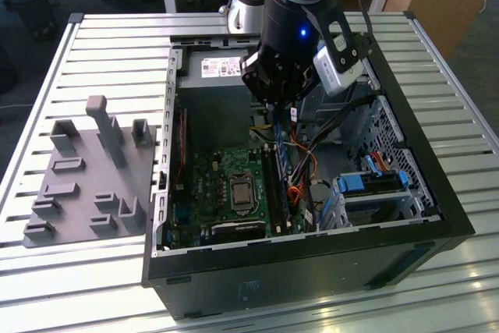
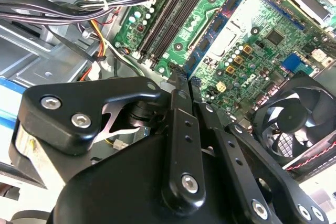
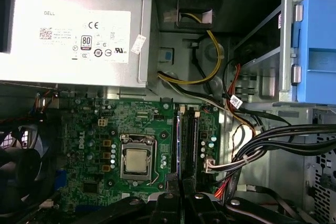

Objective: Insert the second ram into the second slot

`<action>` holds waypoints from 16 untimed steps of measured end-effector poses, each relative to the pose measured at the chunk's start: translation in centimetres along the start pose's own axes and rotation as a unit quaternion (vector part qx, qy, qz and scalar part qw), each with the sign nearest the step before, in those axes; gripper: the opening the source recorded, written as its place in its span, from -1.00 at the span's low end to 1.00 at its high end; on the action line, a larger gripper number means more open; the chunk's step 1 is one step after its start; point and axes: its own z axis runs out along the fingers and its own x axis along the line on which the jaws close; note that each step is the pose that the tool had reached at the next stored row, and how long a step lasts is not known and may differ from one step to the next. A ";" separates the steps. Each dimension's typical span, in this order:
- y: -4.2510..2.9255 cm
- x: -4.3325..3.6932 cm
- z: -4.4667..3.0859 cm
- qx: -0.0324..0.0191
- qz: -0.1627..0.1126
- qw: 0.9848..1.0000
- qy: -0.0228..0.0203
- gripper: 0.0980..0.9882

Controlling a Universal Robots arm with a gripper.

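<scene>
My gripper [image 1: 274,103] hangs inside the open computer case [image 1: 405,115], above the far end of the motherboard [image 1: 214,185]. In both wrist views its black fingers [image 2: 178,85] stand pressed together, and I see a blue memory module between them; the gripper [image 3: 180,184] sits right at one end of the dark memory slots [image 3: 186,140]. The slots [image 2: 170,17] run as parallel strips beside the processor socket [image 3: 137,161]. I cannot tell which one is the second slot. The second ram is the blue module between my fingers.
A silver power supply [image 3: 73,35] fills the case's far end. Bundled cables [image 3: 262,145] cross beside the slots, near a blue drive bay [image 1: 370,185]. A black fan [image 2: 294,119] sits at the board's edge. A grey holder fixture [image 1: 90,173] lies at the exterior view's left.
</scene>
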 end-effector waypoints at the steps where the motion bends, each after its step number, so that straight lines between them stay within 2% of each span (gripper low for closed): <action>1: 0.00 0.00 0.05 0.000 0.000 1.000 0.001 -0.91; 7: -0.01 0.00 0.23 0.000 0.000 1.000 0.003 -0.91; 16: -0.03 -0.01 0.52 0.000 0.000 1.000 0.003 -0.91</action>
